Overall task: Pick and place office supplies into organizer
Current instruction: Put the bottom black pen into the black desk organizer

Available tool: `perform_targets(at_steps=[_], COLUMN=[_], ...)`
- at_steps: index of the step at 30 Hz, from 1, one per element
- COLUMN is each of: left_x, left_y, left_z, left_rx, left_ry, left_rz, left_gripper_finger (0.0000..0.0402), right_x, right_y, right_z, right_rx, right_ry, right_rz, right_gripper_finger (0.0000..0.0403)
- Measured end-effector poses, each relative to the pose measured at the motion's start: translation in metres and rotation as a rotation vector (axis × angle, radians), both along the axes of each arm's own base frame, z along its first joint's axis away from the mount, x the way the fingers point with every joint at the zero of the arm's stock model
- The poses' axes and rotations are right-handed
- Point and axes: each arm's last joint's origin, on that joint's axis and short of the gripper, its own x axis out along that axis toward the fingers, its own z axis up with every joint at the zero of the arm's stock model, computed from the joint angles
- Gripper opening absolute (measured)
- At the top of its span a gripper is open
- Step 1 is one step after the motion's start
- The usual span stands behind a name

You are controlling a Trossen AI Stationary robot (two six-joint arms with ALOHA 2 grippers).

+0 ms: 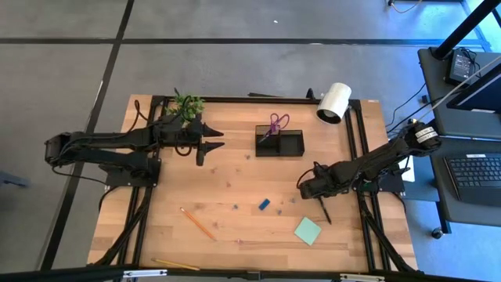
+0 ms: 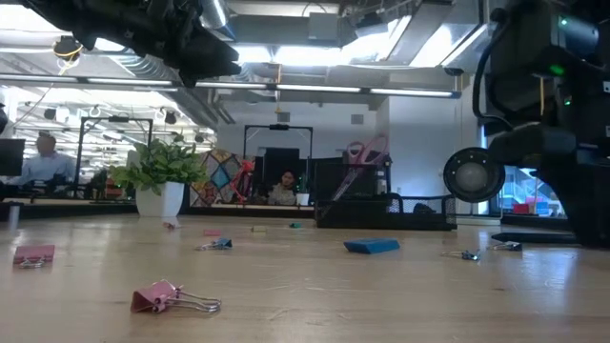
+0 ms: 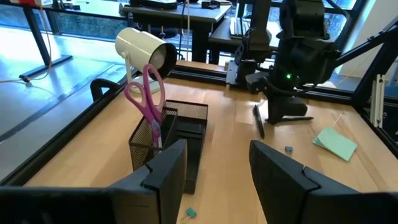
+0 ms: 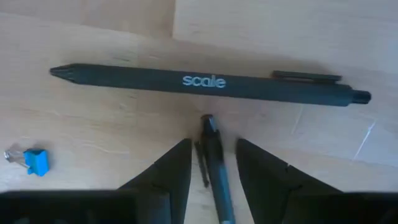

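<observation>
Your right gripper [image 4: 211,163] holds one black pen [image 4: 215,168] in narrow jaws above a second pen [image 4: 205,83] on the worktop [image 1: 235,180], while the left gripper [image 1: 211,141] waits partly open near the organizer [image 1: 280,143], where scissors [image 1: 277,121] stand.

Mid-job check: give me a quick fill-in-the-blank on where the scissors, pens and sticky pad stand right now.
1. The purple-handled scissors stand in the ____.
2. The right gripper has a black ____ between its fingers.
3. A second pen lies on the table, printed with the word ____.
4. The sticky-note pad on the table is coloured ____.

Missing words: organizer; pen; scale; green
</observation>
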Motion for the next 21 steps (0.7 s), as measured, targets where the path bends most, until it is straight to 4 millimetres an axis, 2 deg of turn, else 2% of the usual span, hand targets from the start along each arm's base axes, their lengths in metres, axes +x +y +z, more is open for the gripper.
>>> perform_targets(at_steps=[9,21], left_x=[0.0001,0.0], left_y=[0.0002,0.0004], left_z=[0.0004,0.0005], left_rx=[0.003,0.006], left_ry=[-0.003,-0.003], left_rz=[0.005,0.011], left_gripper_finger=[0.0169,0.0169], right_x=[-0.0019,-0.0044], right_y=[-0.0004,-0.0011], right_z=[-0.0004,-0.0009], right_rx=[-0.004,-0.011], right_ry=[0.027,0.049], right_rz=[0.03,0.088], right_gripper_finger=[0.0125,0.0034])
